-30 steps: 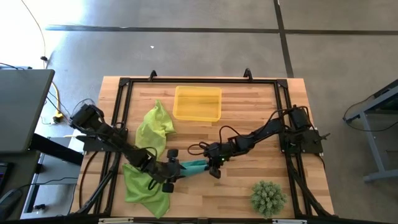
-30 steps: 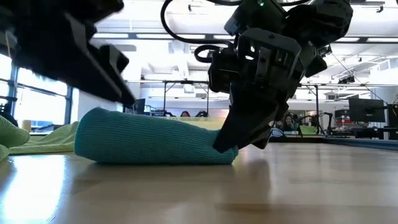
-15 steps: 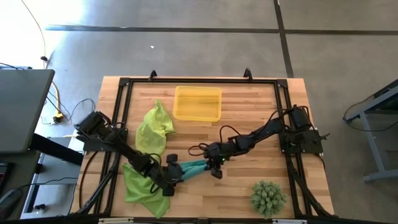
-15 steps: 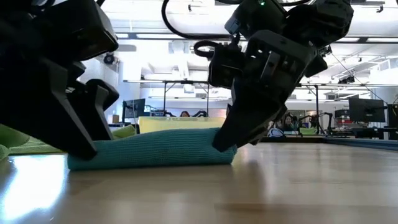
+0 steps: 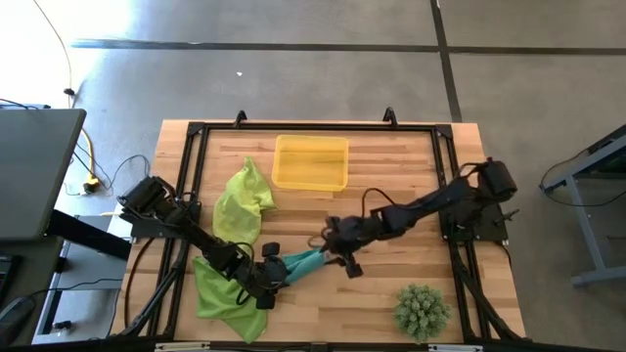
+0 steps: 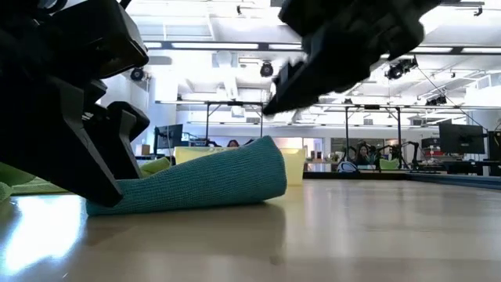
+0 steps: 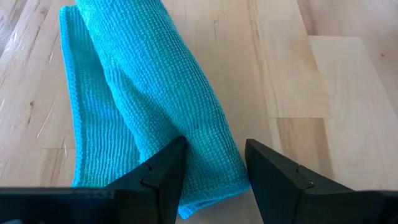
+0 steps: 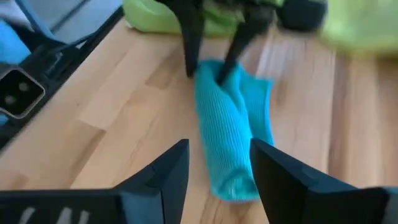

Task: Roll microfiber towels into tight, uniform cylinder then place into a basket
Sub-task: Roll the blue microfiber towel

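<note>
Nearest us, our left gripper is clamped on one end of the rolled teal towel, which lies on the table between the two grippers. Just past its other end our right gripper hangs open and empty, lifted clear of the cloth. We judge the roll loose, one layer spilling sideways, so we should tuck that flap and squeeze evenly before lifting. Farther back sit two lime-green towels and the yellow basket
</note>
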You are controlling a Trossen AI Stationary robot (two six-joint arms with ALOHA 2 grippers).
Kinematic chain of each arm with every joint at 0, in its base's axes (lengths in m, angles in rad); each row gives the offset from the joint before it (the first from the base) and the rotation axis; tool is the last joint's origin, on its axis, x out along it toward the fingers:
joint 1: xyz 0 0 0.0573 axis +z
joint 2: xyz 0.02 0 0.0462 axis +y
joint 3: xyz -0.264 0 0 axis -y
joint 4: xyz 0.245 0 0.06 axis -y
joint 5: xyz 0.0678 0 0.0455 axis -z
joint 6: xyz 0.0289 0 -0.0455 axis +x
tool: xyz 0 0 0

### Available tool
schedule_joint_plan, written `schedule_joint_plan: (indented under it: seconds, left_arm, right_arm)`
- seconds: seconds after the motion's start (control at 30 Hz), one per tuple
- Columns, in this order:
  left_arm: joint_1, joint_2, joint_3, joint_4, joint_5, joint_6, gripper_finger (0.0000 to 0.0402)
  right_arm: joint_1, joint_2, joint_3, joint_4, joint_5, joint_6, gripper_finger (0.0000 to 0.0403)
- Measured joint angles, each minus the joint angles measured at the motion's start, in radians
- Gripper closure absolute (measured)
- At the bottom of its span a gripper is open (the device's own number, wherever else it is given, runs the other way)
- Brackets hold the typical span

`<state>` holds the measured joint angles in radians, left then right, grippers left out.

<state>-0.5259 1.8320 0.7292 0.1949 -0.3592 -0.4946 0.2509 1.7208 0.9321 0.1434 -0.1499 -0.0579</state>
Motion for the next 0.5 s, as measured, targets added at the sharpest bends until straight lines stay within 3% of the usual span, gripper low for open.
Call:
schedule_joint_plan:
  seconds: [0.13, 0.33, 0.5]
  left_arm:
    - [0.0, 0.0, -0.001, 0.001, 0.0, 0.0, 0.0243]
    - [0.0, 0.001, -0.003, 0.01, -0.008, 0.0, 0.0243]
    - [0.0, 0.001, -0.003, 0.012, -0.009, -0.003, 0.0243]
  right_arm:
    - [0.091, 0.0, 0.0, 0.052, 0.14, -0.16, 0.0246]
    - [0.169, 0.103, 0.002, 0.163, 0.388, -0.316, 0.0249]
    - [0.16, 0.161, 0.002, 0.17, 0.384, -0.283, 0.0249]
